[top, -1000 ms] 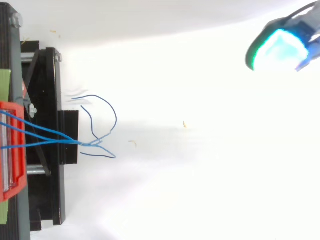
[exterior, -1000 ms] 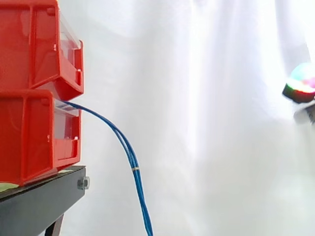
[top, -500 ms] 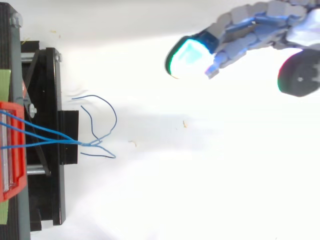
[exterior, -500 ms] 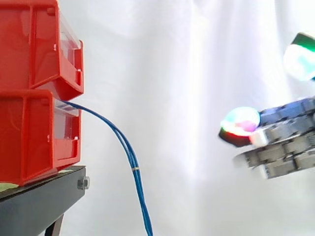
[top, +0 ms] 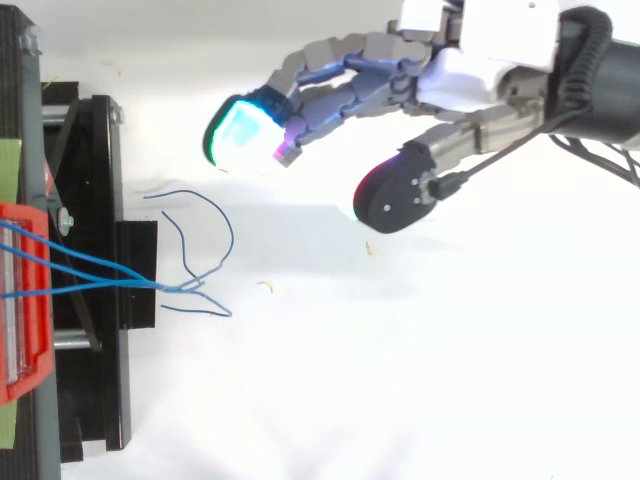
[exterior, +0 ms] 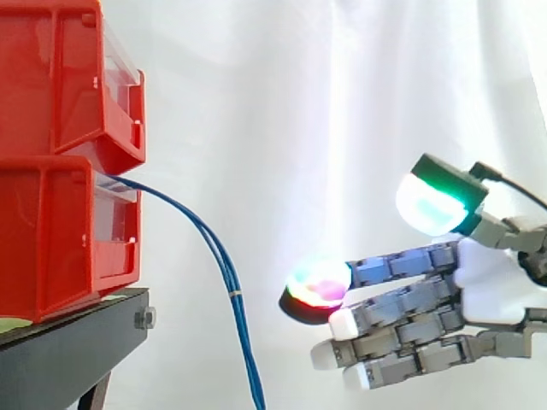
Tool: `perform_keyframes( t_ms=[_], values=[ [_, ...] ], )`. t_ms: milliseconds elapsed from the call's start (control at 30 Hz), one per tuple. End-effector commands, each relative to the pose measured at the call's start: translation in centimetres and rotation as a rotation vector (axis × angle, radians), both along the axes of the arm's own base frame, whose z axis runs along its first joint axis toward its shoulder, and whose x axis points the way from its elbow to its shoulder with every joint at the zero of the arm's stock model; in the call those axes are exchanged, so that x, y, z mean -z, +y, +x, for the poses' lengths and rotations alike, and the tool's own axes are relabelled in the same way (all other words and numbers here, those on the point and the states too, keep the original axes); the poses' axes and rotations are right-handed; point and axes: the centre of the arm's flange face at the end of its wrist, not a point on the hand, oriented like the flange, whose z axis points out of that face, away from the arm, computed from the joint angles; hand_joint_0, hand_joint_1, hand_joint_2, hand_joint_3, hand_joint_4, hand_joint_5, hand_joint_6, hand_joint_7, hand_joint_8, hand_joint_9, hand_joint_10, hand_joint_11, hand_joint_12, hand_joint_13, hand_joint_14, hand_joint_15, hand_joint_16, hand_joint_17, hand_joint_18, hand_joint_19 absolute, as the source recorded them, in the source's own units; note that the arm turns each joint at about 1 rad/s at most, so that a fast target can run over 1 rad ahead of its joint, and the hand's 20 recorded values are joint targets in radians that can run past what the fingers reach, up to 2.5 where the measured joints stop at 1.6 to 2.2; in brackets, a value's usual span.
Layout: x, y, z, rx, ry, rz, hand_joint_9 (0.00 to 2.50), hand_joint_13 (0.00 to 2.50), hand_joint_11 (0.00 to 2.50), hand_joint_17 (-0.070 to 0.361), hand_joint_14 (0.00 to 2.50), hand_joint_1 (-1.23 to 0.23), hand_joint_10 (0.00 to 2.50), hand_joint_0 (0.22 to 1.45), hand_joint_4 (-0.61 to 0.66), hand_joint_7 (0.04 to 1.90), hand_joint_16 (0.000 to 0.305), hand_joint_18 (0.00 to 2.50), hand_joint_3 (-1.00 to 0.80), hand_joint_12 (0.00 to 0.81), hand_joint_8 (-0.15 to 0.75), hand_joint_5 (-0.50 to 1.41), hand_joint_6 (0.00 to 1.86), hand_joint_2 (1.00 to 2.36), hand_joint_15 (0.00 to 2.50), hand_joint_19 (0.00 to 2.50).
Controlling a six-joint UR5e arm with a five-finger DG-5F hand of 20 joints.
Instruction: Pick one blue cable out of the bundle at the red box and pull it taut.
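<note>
Approach step — the hand point(exterior: 491, 286), fingers straight and spread, empty, hovers clear of the blue cable bundle point(exterior: 224, 266) drooping over the front edge of the lower red bin point(exterior: 51, 239) — next it likely must single out one strand.

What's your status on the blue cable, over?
Hand open, holding nothing, apart from the blue cables. Cables hang slack from the lower red bin, none picked. Nothing between hand and cables.

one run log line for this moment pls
phase: pre-grasp | hand: open, holds nothing, apart from cables | blue cables: slack, hanging in a bundle from lower red bin | contact: none
</note>
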Motion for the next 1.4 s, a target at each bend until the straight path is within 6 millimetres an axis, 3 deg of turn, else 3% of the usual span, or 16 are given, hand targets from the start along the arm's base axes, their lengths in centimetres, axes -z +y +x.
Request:
perform_keyframes(
  t_ms=[0, 300, 433, 567, 667, 733, 800, 867, 900, 1367],
  values=[
    [0.9, 0.2, 1.5, -0.004, -0.026, 0.001, 0.57, 0.35, 0.4, 0.123, 0.01, -0.78, 0.01, 0.54, 0.14, 0.73, 0.055, 0.31, -0.5, 0.362, 0.316, -0.17, 0.5, 1.0, 0.18, 0.23],
    [1.0, 1.0, 2.7, -0.009, -0.061, -0.016, 0.48, 0.33, 0.34, 0.125, 0.01, -0.83, 0.01, 0.53, 0.17, 0.74, 0.056, 0.31, -0.5, 0.366, 0.311, -0.18, 0.5, 1.0, 0.17, 0.23],
    [1.9, 1.0, 3.3, -0.008, -0.083, -0.017, 0.31, 0.11, 0.28, 0.134, 0.0, -0.86, 0.0, 0.49, 0.19, 0.76, 0.06, 0.08, -0.5, 0.38, 0.299, -0.18, 0.5, 1.0, 0.13, 0.18],
    [3.7, 1.0, 5.6, -0.011, -0.114, 0.007, 0.08, 0.0, 0.13, 0.135, 0.0, -0.85, 0.0, 0.49, 0.18, 0.78, 0.06, 0.0, -0.5, 0.37, 0.262, -0.18, 0.5, 1.0, 0.12, 0.14],
    [4.2, 1.3, 7.1, -0.026, -0.12, 0.017, 0.0, 0.0, 0.03, 0.138, 0.0, -0.86, 0.0, 0.5, 0.16, 0.78, 0.061, 0.0, -0.5, 0.365, 0.228, -0.17, 0.5, 1.0, 0.11, 0.09],
    [3.6, 1.4, 7.8, -0.031, -0.134, 0.018, 0.0, 0.0, 0.0, 0.138, 0.0, -0.87, 0.0, 0.5, 0.15, 0.78, 0.061, 0.0, -0.5, 0.362, 0.216, -0.17, 0.5, 1.0, 0.11, 0.07],
    [4.4, 1.6, 8.5, -0.042, -0.136, 0.021, 0.0, 0.0, 0.0, 0.137, 0.0, -0.88, 0.0, 0.5, 0.15, 0.78, 0.061, 0.0, -0.5, 0.361, 0.203, -0.16, 0.5, 1.0, 0.1, 0.05],
    [7.0, 2.0, 9.2, -0.05, -0.124, 0.041, 0.0, 0.0, 0.0, 0.138, 0.0, -0.88, 0.0, 0.51, 0.14, 0.79, 0.061, 0.0, -0.5, 0.359, 0.196, -0.15, 0.5, 1.0, 0.1, 0.05],
    [7.2, 2.1, 9.4, -0.053, -0.13, 0.05, 0.0, 0.0, 0.0, 0.137, 0.0, -0.88, 0.0, 0.51, 0.15, 0.79, 0.061, 0.0, -0.5, 0.358, 0.195, -0.15, 0.5, 1.0, 0.1, 0.05],
    [7.9, 3.6, 9.7, -0.077, -0.13, 0.062, 0.0, 0.0, 0.0, 0.132, 0.0, -0.84, 0.0, 0.56, 0.22, 0.93, 0.059, 0.0, -0.5, 0.345, 0.193, -0.11, 0.5, 1.0, 0.09, 0.04]
  ],
)
